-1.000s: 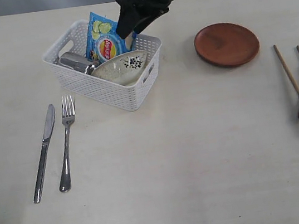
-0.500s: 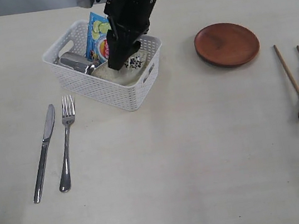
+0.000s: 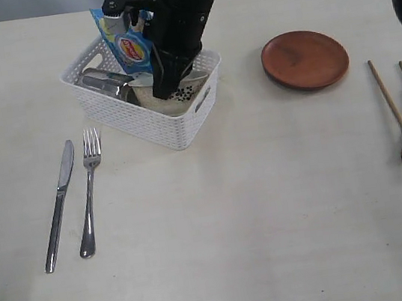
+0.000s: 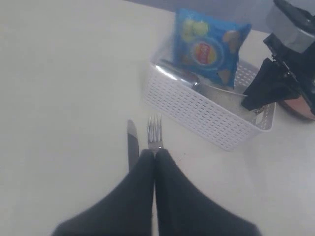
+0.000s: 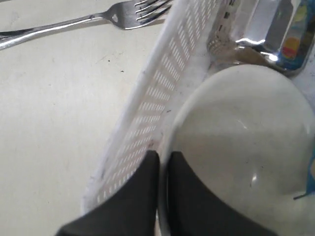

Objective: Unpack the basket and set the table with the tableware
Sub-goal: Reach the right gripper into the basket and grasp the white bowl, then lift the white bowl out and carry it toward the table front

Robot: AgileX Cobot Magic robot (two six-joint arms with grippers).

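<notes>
On the pale table [image 3: 270,208], the right gripper [image 5: 163,160] reaches into the basket [image 3: 144,121], its fingers [image 5: 138,194] pinched across the rim of the bowl [image 5: 236,147], one inside and one outside, likely to lift it out. The left gripper [image 4: 155,157] hangs closed and empty, with the fork [image 4: 155,135] just beyond its tips.

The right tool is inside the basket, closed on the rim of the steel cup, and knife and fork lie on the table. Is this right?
Not quite. The right tool is inside the basket, but it is closed on the rim of the off-white bowl, not the steel cup; the right wrist view shows this. Knife and fork lie on the table.
</notes>
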